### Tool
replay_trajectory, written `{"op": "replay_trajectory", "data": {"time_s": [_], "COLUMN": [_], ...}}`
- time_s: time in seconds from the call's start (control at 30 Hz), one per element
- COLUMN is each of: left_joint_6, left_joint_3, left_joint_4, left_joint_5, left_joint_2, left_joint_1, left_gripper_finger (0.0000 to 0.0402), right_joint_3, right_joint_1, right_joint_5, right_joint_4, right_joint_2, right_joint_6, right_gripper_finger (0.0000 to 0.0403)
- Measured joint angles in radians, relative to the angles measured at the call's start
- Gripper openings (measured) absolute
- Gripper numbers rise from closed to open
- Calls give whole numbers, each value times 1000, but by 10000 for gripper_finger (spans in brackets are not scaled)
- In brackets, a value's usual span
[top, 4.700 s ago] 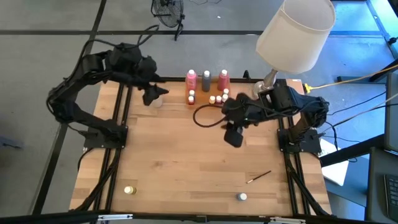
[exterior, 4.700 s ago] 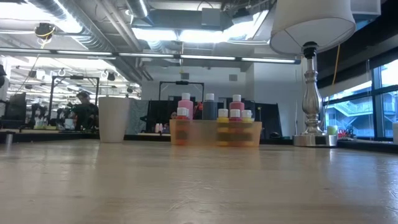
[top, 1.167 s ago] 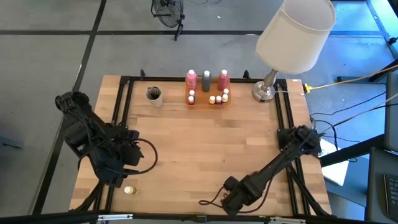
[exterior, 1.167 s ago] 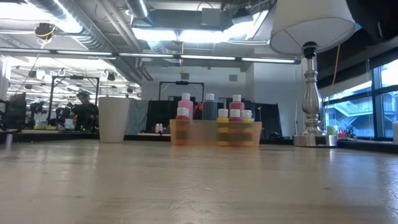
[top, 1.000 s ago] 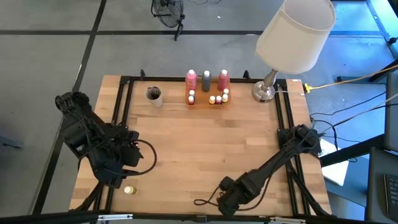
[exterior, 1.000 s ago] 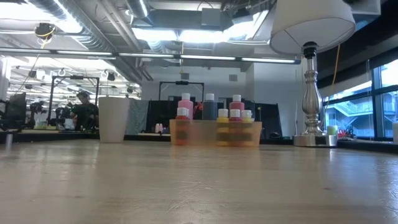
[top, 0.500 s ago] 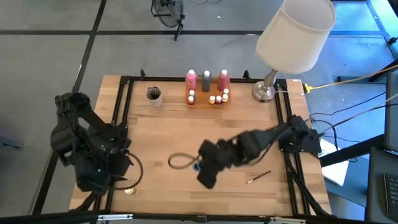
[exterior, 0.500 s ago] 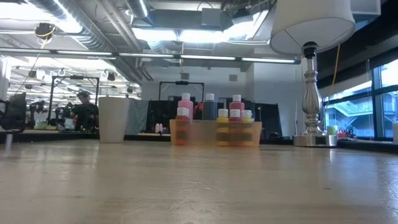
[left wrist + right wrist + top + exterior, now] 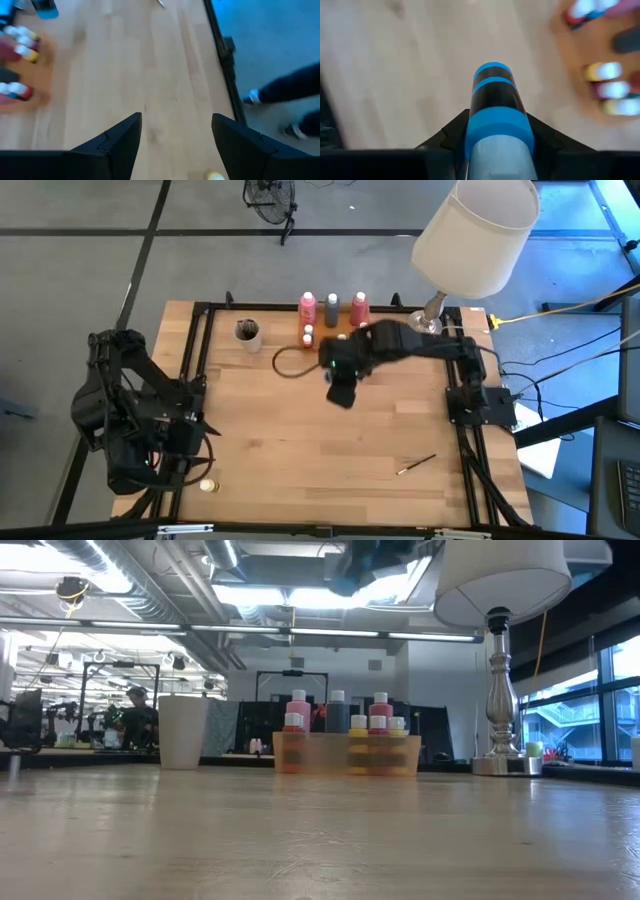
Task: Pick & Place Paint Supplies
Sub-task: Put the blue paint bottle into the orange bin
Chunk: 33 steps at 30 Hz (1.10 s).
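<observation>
My right gripper (image 9: 340, 392) hangs above the table just in front of the orange tray (image 9: 333, 338) and is shut on a small pot with blue and black bands (image 9: 496, 112). Two pink bottles and one grey bottle (image 9: 332, 304), all white-capped, stand on the tray with several small pots (image 9: 358, 724). A yellow-lidded pot (image 9: 208, 486) stands at the front left. A thin brush (image 9: 417, 464) lies flat at the front right. My left gripper (image 9: 190, 448) is open and empty above the front left, close to the yellow-lidded pot (image 9: 215, 176). My right gripper pinches the banded pot's round sides (image 9: 470, 131) between its two fingers, one on each side. The pot's far end (image 9: 492, 72) sticks out past the fingertips. The pot is lifted clear of the table.
A beige cup (image 9: 247, 332) stands left of the tray. A lamp with a white shade (image 9: 478, 230) stands at the far right corner on its metal foot (image 9: 425, 328). A black frame rail (image 9: 195, 370) runs along each side. A person's legs (image 9: 285, 95) show beyond the table edge.
My right gripper has risen from the front edge with the banded pot and swung toward the far edge, up to the tray. The pot is lifted clear of the table. My left arm has drawn back toward the table's left near corner.
</observation>
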Motion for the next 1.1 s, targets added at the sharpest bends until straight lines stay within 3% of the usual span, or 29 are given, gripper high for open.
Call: {"op": "replay_trajectory", "data": {"time_s": [0.27, 0.53, 0.87, 1.1], "left_joint_6": [-73, -148, -165, -165], "left_joint_3": [0, 0, 0, 0], "left_joint_4": [0, 0, 2, 2], "left_joint_5": [-180, -274, -308, -308], "left_joint_2": [0, 0, 0, 0], "left_joint_1": [35, 83, 167, 220], "left_gripper_finger": [237, 237, 237, 237], "right_joint_3": [0, -1, -173, -215], "right_joint_1": [-216, -389, -454, -415], "right_joint_5": [1, 1, 2, 0], "right_joint_4": [-9, -9, 34, 130], "right_joint_2": [0, 0, 0, 0], "right_joint_6": [-276, -398, -541, -625], "right_gripper_finger": [136, 136, 136, 136]}}
